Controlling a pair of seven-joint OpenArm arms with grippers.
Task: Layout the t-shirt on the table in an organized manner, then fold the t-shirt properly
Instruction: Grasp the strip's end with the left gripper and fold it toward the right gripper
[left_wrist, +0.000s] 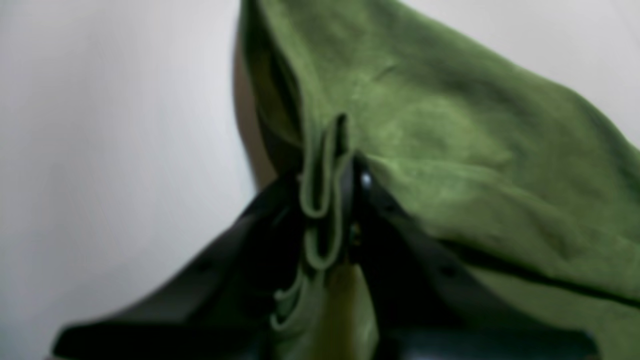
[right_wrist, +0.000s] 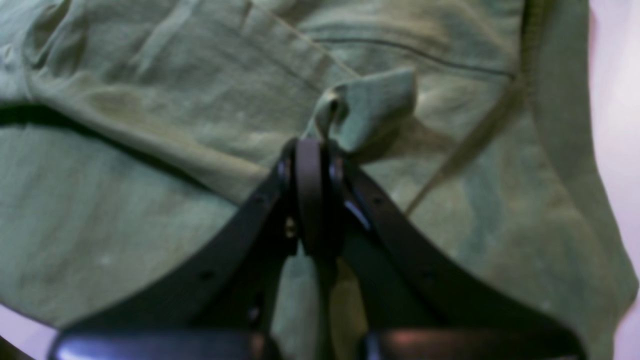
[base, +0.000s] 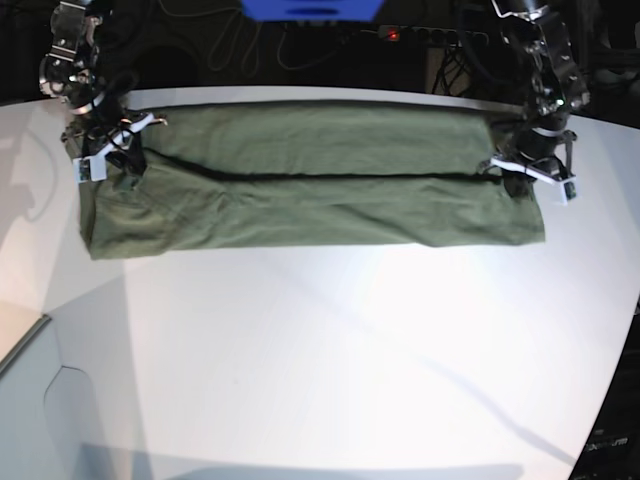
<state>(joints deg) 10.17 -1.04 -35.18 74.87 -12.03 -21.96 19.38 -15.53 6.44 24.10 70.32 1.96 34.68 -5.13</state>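
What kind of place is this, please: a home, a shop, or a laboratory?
Probably a robotics lab. Two gripper arms, left gripper and right gripper, hold an olive t-shirt on a bare white table, with cables and a power strip behind.

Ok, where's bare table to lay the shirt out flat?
The white table in front of the t-shirt is bare out to the near edge. The far strip is crowded: shirt, left gripper, right gripper.
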